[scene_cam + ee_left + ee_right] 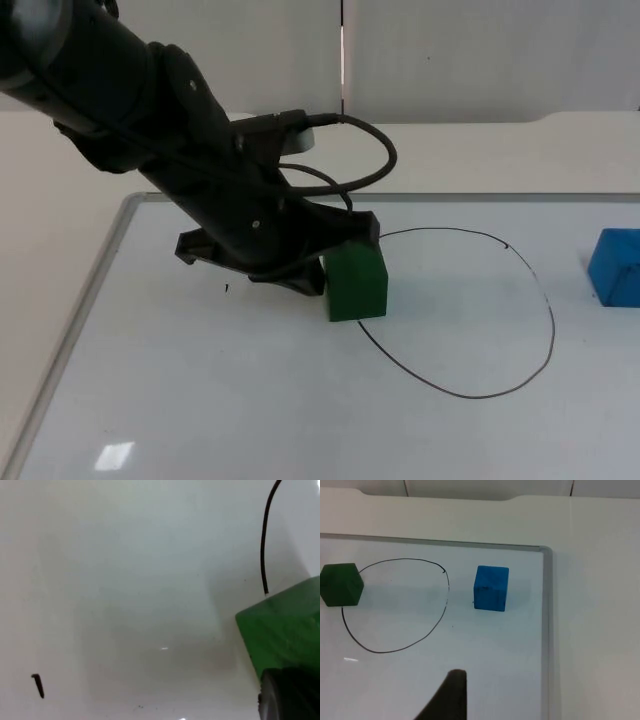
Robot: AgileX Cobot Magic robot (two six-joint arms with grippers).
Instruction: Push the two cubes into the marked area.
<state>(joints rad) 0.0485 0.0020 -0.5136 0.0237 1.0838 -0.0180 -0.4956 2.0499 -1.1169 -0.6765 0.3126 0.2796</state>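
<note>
1. My left gripper [300,268] sits low on the whiteboard [200,400], touching the green cube [356,282]; it is not holding the cube, and I cannot tell whether it is shut.
2. That cube straddles the drawn outline [540,290].
3. My right wrist view shows the whole blue cube [491,588], outside the outline; the right arm waits.

The black six-joint left arm [150,120] reaches in from the upper left corner of the top view and slants down toward the middle of the table. Its two-finger left gripper [300,265] sits low, close over the surface. In the right wrist view one black fingertip [451,696] of the right gripper hangs above the table.
</note>
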